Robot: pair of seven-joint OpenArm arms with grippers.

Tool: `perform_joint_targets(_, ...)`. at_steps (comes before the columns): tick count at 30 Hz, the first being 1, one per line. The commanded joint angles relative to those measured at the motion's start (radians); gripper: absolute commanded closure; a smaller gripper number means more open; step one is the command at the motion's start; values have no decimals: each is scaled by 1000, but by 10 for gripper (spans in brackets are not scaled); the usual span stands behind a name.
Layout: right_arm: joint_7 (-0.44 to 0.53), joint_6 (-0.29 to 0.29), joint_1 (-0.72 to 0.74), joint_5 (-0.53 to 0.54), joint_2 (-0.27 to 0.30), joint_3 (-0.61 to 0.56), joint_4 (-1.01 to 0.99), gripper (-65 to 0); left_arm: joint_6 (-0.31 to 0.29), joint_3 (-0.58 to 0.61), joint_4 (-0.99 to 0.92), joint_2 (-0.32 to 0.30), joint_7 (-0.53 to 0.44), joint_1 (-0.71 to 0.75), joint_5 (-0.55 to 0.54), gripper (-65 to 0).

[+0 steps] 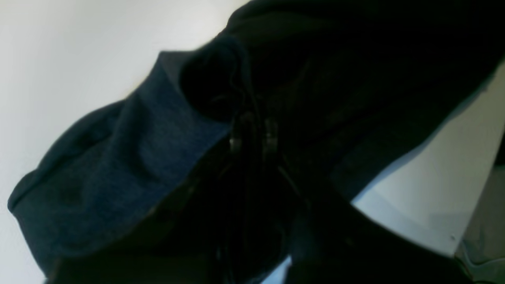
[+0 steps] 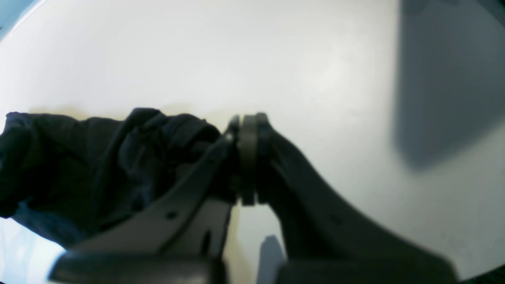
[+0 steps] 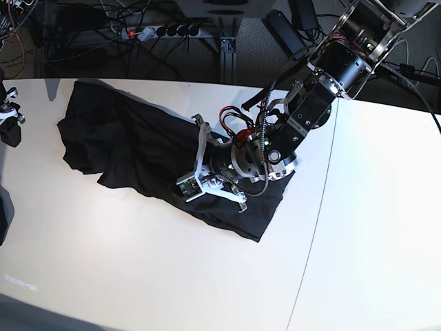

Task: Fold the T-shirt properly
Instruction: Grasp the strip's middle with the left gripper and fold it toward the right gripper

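The black T-shirt (image 3: 124,148) lies crumpled across the white table (image 3: 138,269), reaching from the far left toward the middle. My left gripper (image 1: 252,138) is shut on a bunch of the T-shirt (image 1: 110,177), and dark cloth drapes around its fingers and hides most of them. In the base view the left arm (image 3: 303,114) comes in from the top right and ends over the shirt's right part. My right gripper (image 2: 248,157) is shut, pads pressed together with nothing between them. A rumpled edge of the T-shirt (image 2: 79,169) lies just to its left.
A seam (image 3: 324,179) runs down the tabletop on the right. Behind the far edge are cables and a power strip (image 3: 155,31). Part of the right arm (image 3: 8,121) shows at the left edge of the base view.
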Motion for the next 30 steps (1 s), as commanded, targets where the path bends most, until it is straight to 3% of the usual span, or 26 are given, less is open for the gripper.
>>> perform_joint_targets(1, 24, 54, 2, 18, 22, 10, 18, 0, 16, -4, 8, 13, -23, -21, -13, 0)
perform_joint_targets(7, 24, 54, 2, 19, 22, 10, 18, 0, 16, -4, 6, 49, -14, -18, -77, 0)
perform_joint_targets(14, 23, 54, 2, 18, 22, 9, 18, 0, 16, -4, 6, 110, -14, 41, -93, -146)
perform_joint_targets(19, 23, 53, 2, 6, 22, 9, 18, -3, 24, -4, 6, 127, -16, 45, -87, -316)
perform_joint_targets(22, 22, 53, -2, -4, 22, 10, 16, -307, 38, -4, 6, 129, -16, 45, -85, -342)
perform_joint_targets(24, 14, 48, -4, -5, 22, 10, 10, -439, 38, -4, 6, 129, -14, 45, -84, -342)
perform_joint_targets(27, 4, 41, -6, -5, 22, 10, -21, -445, 40, -4, 8, 128, -12, 45, -41, -342)
perform_joint_targets(30, 0, 41, -6, 13, 22, 9, -95, -445, 83, -6, 19, 128, -13, 45, 4, -342)
